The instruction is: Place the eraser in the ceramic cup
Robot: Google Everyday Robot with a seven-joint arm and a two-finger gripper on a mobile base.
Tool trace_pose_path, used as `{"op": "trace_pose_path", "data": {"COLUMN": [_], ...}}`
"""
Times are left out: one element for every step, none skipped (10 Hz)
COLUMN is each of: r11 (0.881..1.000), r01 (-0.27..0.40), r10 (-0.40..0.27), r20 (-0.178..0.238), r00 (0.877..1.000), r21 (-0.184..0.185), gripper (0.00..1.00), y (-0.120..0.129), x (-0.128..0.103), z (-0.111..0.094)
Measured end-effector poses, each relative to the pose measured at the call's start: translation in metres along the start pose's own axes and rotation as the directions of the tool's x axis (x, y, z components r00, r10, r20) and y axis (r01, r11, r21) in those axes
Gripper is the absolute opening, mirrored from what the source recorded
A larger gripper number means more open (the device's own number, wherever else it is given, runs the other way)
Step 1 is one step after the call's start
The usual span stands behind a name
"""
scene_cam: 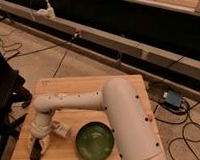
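Pinching the eraser point(34, 153) at the table's point(69, 88) front-left corner, the gripper point(38, 146) points down at a slant, fingers pressed onto the black slab. It looks like a slanted hold meant for a clean lift. Just right of it sits what looks like the whitish cup point(61, 129), the drop target. Count: one eraser, one cup, one green plate point(94, 141), one orange piece point(154, 115) peeking past the arm point(120, 108).
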Motion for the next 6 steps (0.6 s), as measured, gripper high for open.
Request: {"op": "trace_pose_path", "data": {"r11": [0.999, 0.998, 0.996, 0.992, 0.988, 0.983], "r01": [-0.015, -0.027, -0.039, -0.059, -0.079, -0.109], "r10": [0.015, 0.028, 0.041, 0.063, 0.087, 0.121], "r20": [-0.013, -0.019, -0.025, -0.039, -0.055, -0.073], "r00": [1.0, 0.999, 0.999, 0.997, 0.995, 0.99], "r21": [0.03, 0.058, 0.085, 0.114, 0.13, 0.147], "gripper": [0.0, 0.0, 0.0, 0.0, 0.0, 0.0], "y": [0.002, 0.004, 0.006, 0.011, 0.018, 0.028], "x": [-0.005, -0.011, -0.018, -0.024, -0.027, -0.03], "z": [-0.009, -0.019, -0.03, -0.044, -0.055, -0.069]}}
